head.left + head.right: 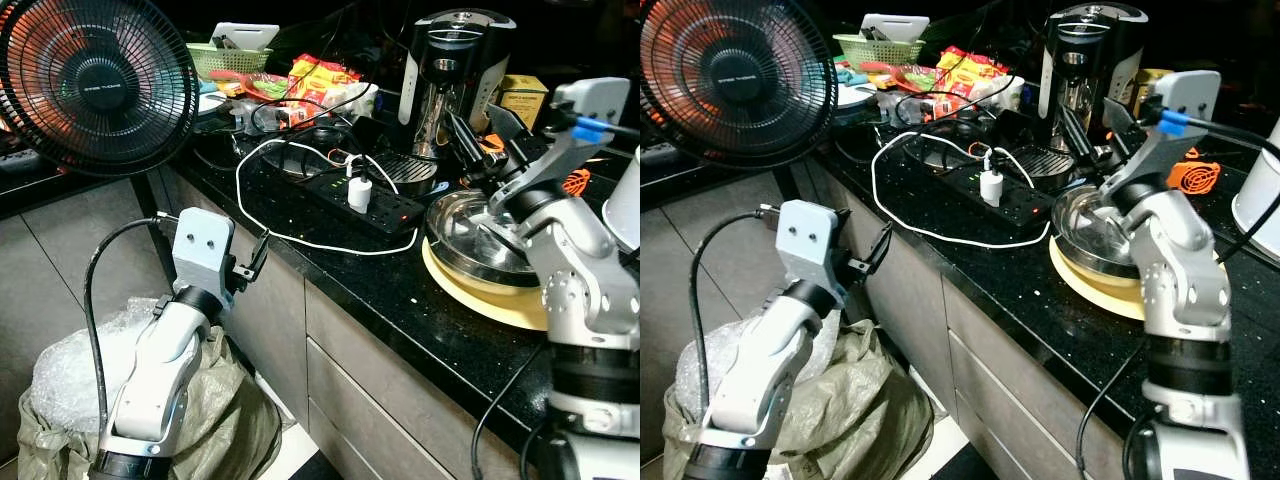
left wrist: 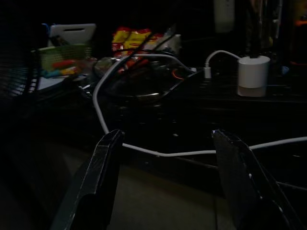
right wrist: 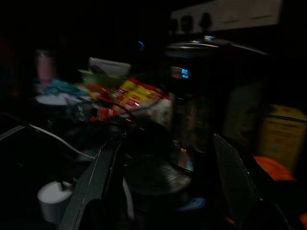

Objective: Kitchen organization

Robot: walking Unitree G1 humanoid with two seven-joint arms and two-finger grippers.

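From the left eye view, a black speckled desk (image 1: 420, 300) runs along the right, with grey drawer fronts below and a pale tiled floor. A black fan (image 1: 95, 80) stands at the far left. On the desk lie a black power strip (image 1: 365, 205) with a white charger (image 1: 359, 192) plugged in, a looping white cable (image 1: 300, 240), a black coffee maker (image 1: 450, 75), bright snack packets (image 1: 315, 75) and a green basket (image 1: 225, 58). A shiny steel bowl (image 1: 470, 245) sits on a pale yellow plate (image 1: 490, 295) near the desk's front edge. The right tool (image 1: 478, 135) hovers above the bowl, its fingers apart and holding nothing. The left arm is raised beside the drawers, over a sack of bubble wrap (image 1: 70, 370) on the floor.

The right eye view also shows an orange object (image 1: 1193, 176) behind the bowl.

In the dark left wrist view, the left tool (image 2: 165, 158) is spread wide and empty, facing the cable and charger.

In the dim right wrist view, the right tool's fingers (image 3: 230, 177) frame the coffee maker, with a yellow box (image 3: 280, 129) to the right of them.
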